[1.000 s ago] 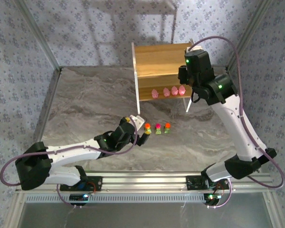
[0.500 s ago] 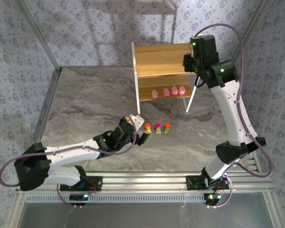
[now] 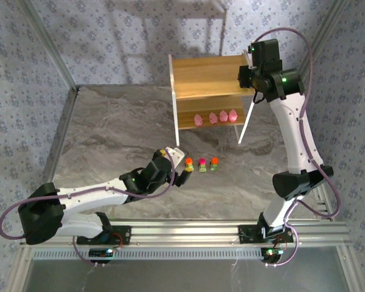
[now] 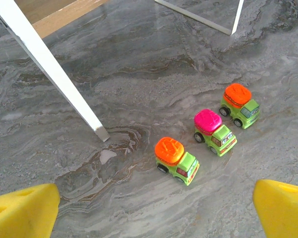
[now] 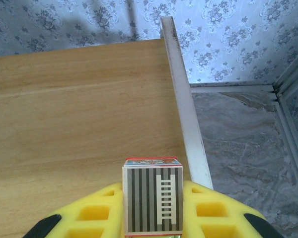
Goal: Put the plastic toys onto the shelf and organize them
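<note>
Gripping a striped-top toy (image 5: pixel 152 194) over the shelf (image 5: pixel 64 99) is the right pincer (image 5: pixel 152 220); the left pincer (image 4: pixel 154 213) gapes near three cars (image 4: pixel 213 131).

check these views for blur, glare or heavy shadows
Top external: sharp, evenly lit, a soft shadow on the wall behind the shelf. Left wrist: cars crisp, the yellow fingers at the bottom corners blurred, slight sheen on the table. Right wrist: the gripped toy sharp, no glare.
</note>
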Robot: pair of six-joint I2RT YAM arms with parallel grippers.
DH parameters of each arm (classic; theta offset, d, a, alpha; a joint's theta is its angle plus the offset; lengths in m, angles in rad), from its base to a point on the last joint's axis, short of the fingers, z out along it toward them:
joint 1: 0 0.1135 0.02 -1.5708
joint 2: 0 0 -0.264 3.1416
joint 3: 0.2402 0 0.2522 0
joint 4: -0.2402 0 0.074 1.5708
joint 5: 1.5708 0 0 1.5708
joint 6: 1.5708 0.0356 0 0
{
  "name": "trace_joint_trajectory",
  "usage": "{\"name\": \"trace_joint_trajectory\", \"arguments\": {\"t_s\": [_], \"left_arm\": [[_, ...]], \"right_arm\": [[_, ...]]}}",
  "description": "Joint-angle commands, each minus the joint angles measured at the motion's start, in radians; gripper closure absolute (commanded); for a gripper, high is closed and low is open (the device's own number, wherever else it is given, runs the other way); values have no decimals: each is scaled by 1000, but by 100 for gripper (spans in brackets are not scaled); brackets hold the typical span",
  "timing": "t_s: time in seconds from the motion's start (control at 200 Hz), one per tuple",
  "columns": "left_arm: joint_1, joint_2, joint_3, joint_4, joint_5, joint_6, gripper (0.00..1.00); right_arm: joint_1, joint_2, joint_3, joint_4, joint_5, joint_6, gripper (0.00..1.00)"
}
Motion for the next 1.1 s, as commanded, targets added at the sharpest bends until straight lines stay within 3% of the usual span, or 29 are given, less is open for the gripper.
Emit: {"name": "trace_joint_trajectory", "arguments": {"t_s": [0.0, 1.094], "left_arm": [[-6, -14, 1, 6, -20, 11, 0], [-6, -8, 7, -6, -23, 14, 0]], "right_arm": [[-12, 4, 35, -12, -29, 7, 76], [-12, 24, 21, -18, -47, 0, 76]]}}
